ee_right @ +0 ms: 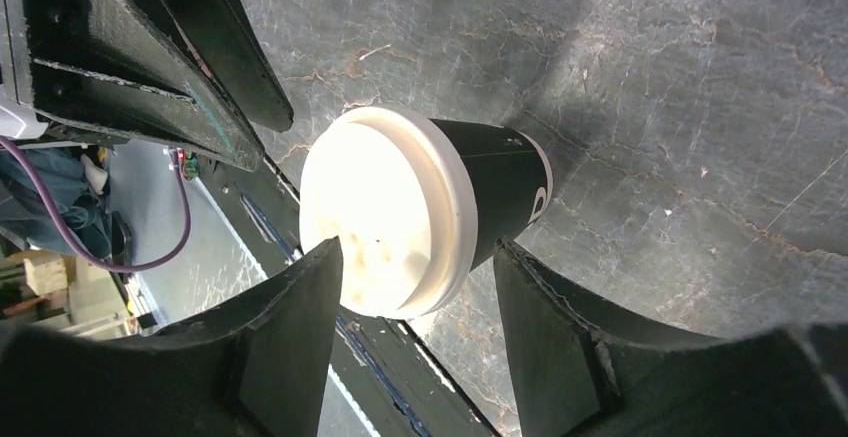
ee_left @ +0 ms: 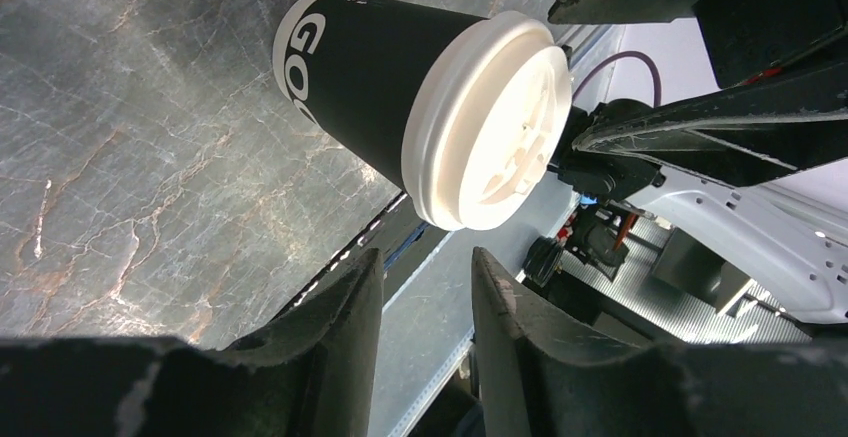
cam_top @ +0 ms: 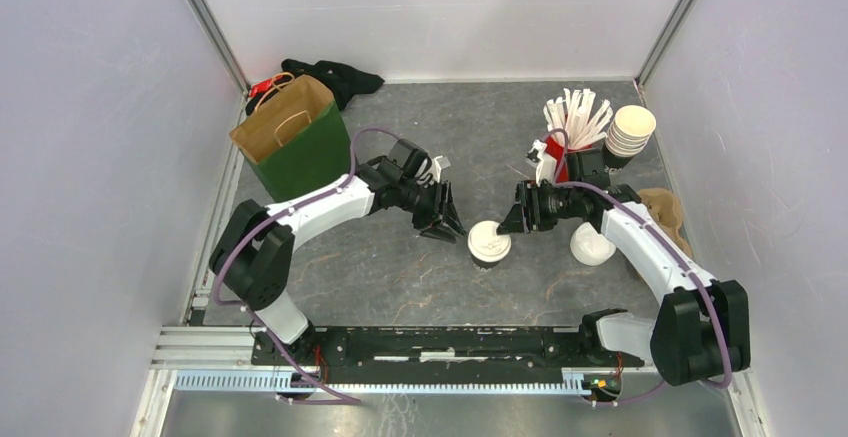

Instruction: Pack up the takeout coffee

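One takeout coffee [cam_top: 489, 244] stands upright in the middle of the table, a dark paper cup [ee_left: 370, 67] with pale lettering and a white lid [ee_right: 385, 212]. My left gripper [cam_top: 445, 225] hovers just left of it, with its jaws parted and nothing between them [ee_left: 427, 257]. My right gripper [cam_top: 510, 222] comes in from the right and is open. Its fingertips [ee_right: 417, 249] straddle the lid's edge, and a gap shows on the cup's side. No second takeout coffee can be made out.
A green and brown paper bag [cam_top: 290, 137] stands open at the back left, with a black cloth [cam_top: 335, 79] behind it. At the back right are a stack of cream cups [cam_top: 630, 129] and wrapped straws [cam_top: 577, 117]. A white rounded object [cam_top: 592, 245] sits under my right arm.
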Controlling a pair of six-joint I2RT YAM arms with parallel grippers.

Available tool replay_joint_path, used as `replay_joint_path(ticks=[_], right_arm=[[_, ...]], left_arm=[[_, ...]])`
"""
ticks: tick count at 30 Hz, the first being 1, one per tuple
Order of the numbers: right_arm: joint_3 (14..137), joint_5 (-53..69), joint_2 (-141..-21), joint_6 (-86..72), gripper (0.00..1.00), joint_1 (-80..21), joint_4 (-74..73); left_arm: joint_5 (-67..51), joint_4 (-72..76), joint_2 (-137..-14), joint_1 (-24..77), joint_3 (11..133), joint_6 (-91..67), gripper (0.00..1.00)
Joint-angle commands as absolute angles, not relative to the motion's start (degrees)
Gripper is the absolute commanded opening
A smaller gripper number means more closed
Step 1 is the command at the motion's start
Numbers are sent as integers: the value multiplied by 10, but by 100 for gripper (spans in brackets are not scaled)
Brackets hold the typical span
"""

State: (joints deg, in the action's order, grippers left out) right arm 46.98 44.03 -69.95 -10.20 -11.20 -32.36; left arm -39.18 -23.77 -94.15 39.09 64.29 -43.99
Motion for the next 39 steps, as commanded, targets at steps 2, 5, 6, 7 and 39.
replay_joint_path(ticks=[2,5,6,7,39], right_arm=[[446,443,-701,-115,61,-117,-279],[431,443,-700,-126,59,-120,-264],[428,443,-700,-128,58,-122,-260],[425,443,-699,-131,57,-123,-256],[343,352,-683,-166,52,-142,-196]], left_arm=[[-426,-224,-960,392,640,-451,44],[-433,-218,-969,393,639,-450,44],[-435,-215,-971,393,639,-451,44],[-437,-213,-974,394,640,-451,44],[-188,-349,-1065,408,583,-344,32]])
